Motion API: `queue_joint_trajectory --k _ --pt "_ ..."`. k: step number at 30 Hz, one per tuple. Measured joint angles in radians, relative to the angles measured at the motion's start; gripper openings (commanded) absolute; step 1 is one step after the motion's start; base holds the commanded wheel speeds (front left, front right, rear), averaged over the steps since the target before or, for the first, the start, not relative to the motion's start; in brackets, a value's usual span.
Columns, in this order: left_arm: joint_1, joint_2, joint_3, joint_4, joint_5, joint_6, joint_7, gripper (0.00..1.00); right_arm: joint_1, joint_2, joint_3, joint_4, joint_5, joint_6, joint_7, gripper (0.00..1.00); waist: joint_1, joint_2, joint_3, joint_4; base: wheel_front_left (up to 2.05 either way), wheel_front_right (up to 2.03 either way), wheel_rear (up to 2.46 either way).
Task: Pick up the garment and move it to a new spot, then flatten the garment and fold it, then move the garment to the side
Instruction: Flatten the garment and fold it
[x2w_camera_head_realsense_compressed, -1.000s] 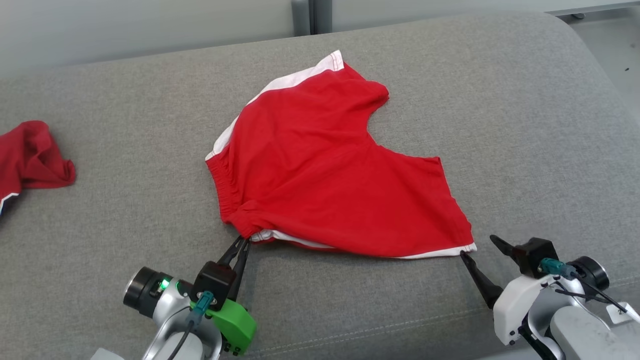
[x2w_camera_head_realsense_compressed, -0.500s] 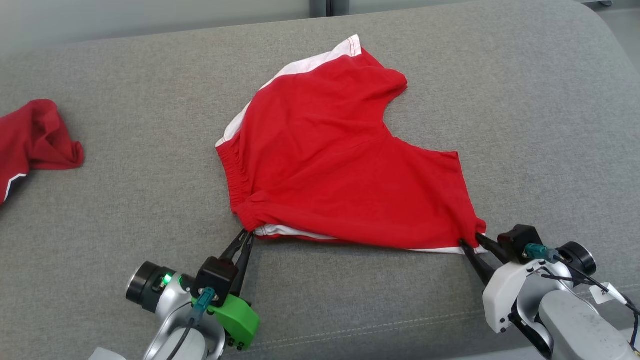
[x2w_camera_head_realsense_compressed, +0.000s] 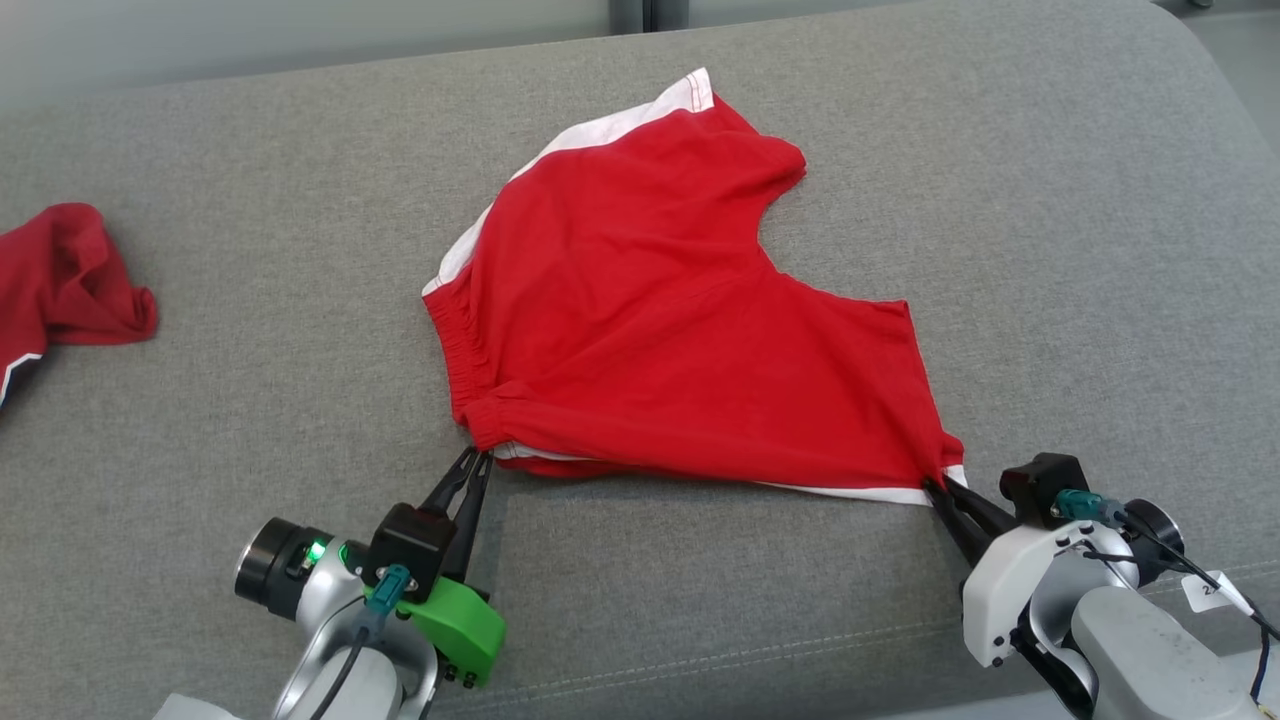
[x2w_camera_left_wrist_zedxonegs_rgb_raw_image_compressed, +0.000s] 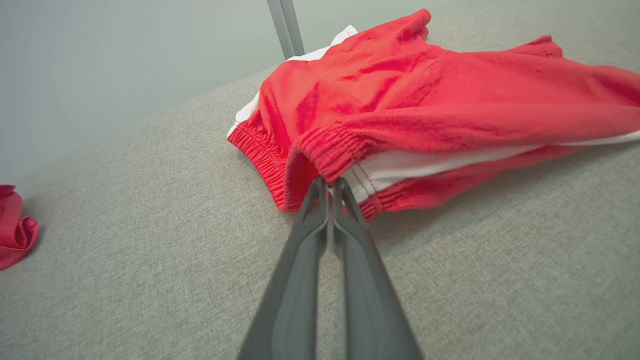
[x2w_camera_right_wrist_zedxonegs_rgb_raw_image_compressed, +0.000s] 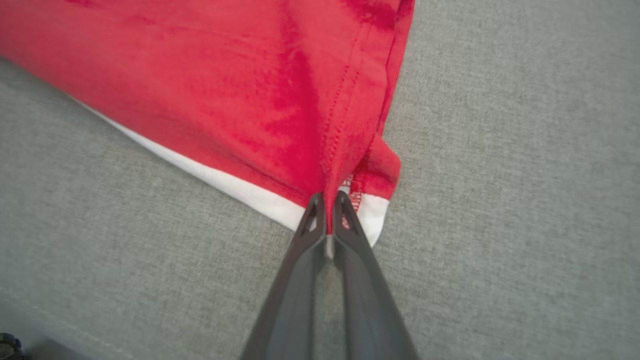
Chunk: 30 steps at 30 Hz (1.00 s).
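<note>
Grey cushion (x2w_camera_head_realsense_compressed: 1000, 200): left pincer (x2w_camera_head_realsense_compressed: 476, 458) pinches shorts (x2w_camera_head_realsense_compressed: 660, 330) at waistband, right pincer (x2w_camera_head_realsense_compressed: 936, 484) at hem.

**Red and White on Grey**

The soft red fabric shorts (x2w_camera_head_realsense_compressed: 680, 330) are plain red, white-striped along the far-left side and near edge. The woven upholstered cushion (x2w_camera_head_realsense_compressed: 250, 420) is flecked grey. At far left, a crumpled red cloth (x2w_camera_head_realsense_compressed: 70, 275) bears a white line. The left gripper (x2w_camera_head_realsense_compressed: 475, 460) is black with a green mount; the right gripper (x2w_camera_head_realsense_compressed: 940, 487), black on white.

Red cloth (x2w_camera_head_realsense_compressed: 70, 275) cut off at L edge; garment (x2w_camera_head_realsense_compressed: 680, 330) underside hidden.
</note>
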Motion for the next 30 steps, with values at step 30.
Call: queue_joint_trajectory --k 30 --pt "0.163 0.007 0.150 -0.343 -0.053 0.021 0.000 0.00 0.030 0.014 -0.188 -0.337 0.235 0.006 -0.081 0.00 0.0000 0.0000 -0.154 -0.035 0.00 0.00 0.00"
